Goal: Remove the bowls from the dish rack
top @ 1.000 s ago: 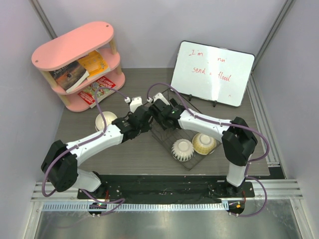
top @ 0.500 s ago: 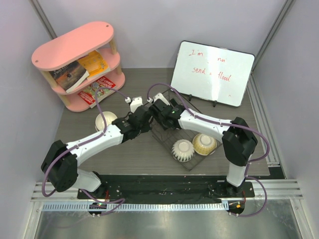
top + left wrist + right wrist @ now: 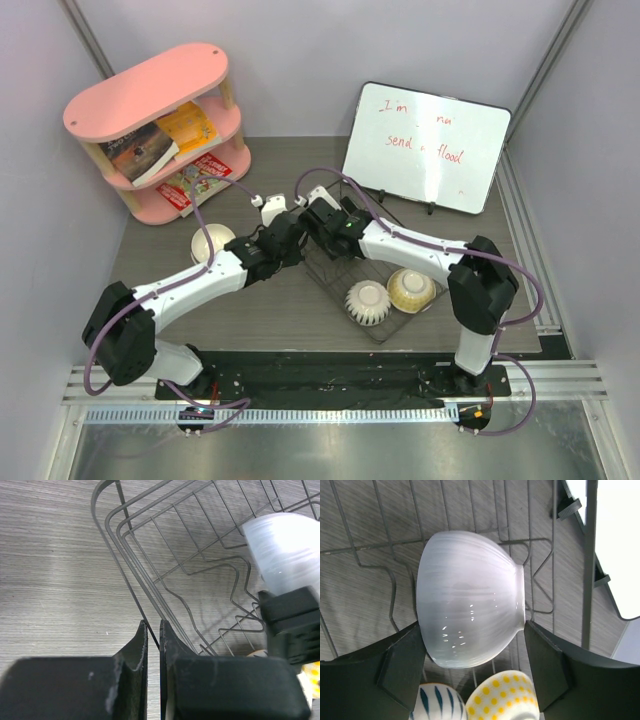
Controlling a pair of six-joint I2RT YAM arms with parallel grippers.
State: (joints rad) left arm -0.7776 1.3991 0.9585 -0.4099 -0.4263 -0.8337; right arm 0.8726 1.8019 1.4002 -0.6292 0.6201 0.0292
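Observation:
The black wire dish rack (image 3: 332,272) lies right of centre, and my left gripper (image 3: 152,625) is shut on its rim wire (image 3: 120,555) at the left corner. My right gripper (image 3: 472,625) is closing across the white ribbed bowl (image 3: 470,610), which lies on its side above the rack floor with a finger at each flank. Just below it in the right wrist view are a blue-and-white bowl (image 3: 437,702) and a yellow dotted bowl (image 3: 502,697). From above, these two sit upside down in the rack's near end (image 3: 367,301) (image 3: 410,288). A cream bowl (image 3: 211,240) stands on the table to the left.
A pink shelf (image 3: 160,120) holding books stands at the back left. A whiteboard (image 3: 425,145) on an easel leans at the back right, close behind the rack. Both arms meet over the rack's far left corner.

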